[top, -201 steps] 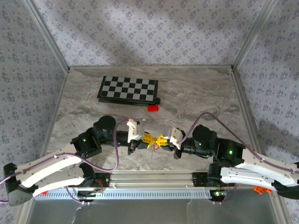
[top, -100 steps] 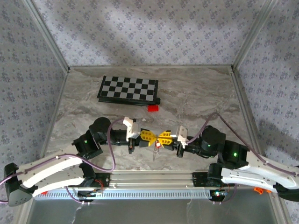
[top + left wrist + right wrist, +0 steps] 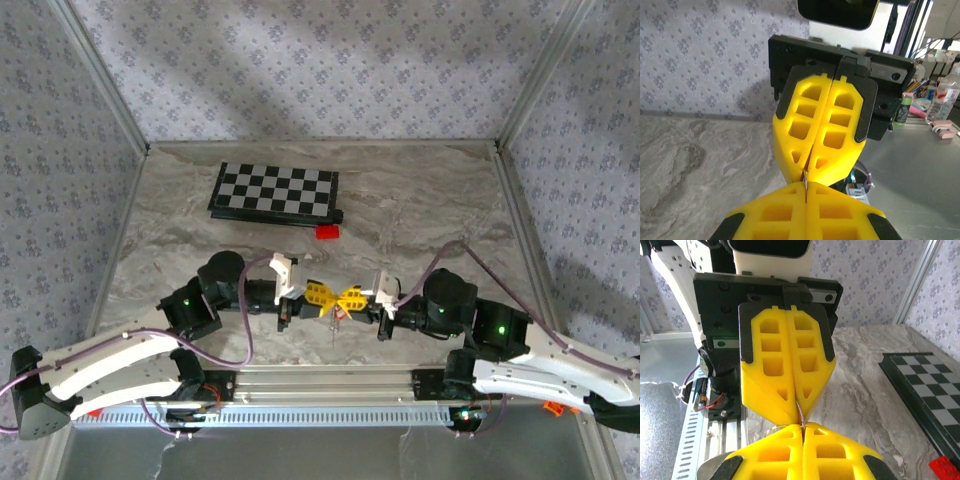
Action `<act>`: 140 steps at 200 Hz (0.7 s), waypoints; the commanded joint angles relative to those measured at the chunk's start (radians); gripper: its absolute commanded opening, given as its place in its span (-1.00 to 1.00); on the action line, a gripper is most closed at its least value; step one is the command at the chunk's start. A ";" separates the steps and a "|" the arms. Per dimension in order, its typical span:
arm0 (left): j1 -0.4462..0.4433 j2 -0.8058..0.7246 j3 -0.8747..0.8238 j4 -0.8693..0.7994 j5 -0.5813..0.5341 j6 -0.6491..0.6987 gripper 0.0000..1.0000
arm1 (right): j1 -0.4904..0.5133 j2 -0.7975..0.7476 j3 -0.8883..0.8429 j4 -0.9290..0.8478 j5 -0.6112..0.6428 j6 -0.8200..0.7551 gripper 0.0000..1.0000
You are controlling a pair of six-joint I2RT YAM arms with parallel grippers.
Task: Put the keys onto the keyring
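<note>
The keyring (image 3: 805, 182), a thin silvery strand, sits pinched above the middle of the desk's (image 3: 420, 200) near edge. The left gripper (image 3: 328, 298) and right gripper (image 3: 342, 299) meet there tip to tip, both clamped tight on it. A checkerboard (image 3: 275, 192) and a red block (image 3: 327, 232) lie nearer the far edge

- You're boxed in by walls (image 3: 300, 70) papered pale grey with a small repeating floral print, at the back and on both sides.
- Aluminium posts (image 3: 100, 75) run up the two back corners.
- The table top (image 3: 430, 200) has a grey-beige marbled finish.
- Soft bands of light and shade slant across the back wall.
- From the left wrist you see a grey counter (image 3: 920, 170), with bottles (image 3: 946, 100) at its far end.
</note>
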 commanded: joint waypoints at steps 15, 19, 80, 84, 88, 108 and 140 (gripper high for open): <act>-0.023 0.017 0.118 -0.228 0.004 0.093 -0.86 | -0.016 0.036 0.112 -0.132 0.105 -0.035 -1.00; -0.023 0.021 0.130 -0.265 -0.004 0.111 -0.85 | -0.016 0.042 0.125 -0.151 0.099 -0.041 -1.00; -0.023 0.101 0.221 -0.433 -0.021 0.204 -0.97 | -0.016 0.167 0.262 -0.351 -0.016 -0.076 -1.00; -0.023 0.100 0.221 -0.428 -0.021 0.204 -1.00 | -0.015 0.173 0.265 -0.357 -0.019 -0.078 -1.00; -0.023 0.100 0.219 -0.423 -0.020 0.204 -1.00 | -0.016 0.176 0.266 -0.356 -0.022 -0.078 -1.00; -0.023 0.075 0.199 -0.351 -0.005 0.174 -1.00 | -0.015 0.156 0.248 -0.309 -0.033 -0.079 -1.00; -0.022 0.010 0.127 -0.145 0.023 0.088 -1.00 | -0.020 0.068 0.128 -0.108 -0.029 -0.005 -0.82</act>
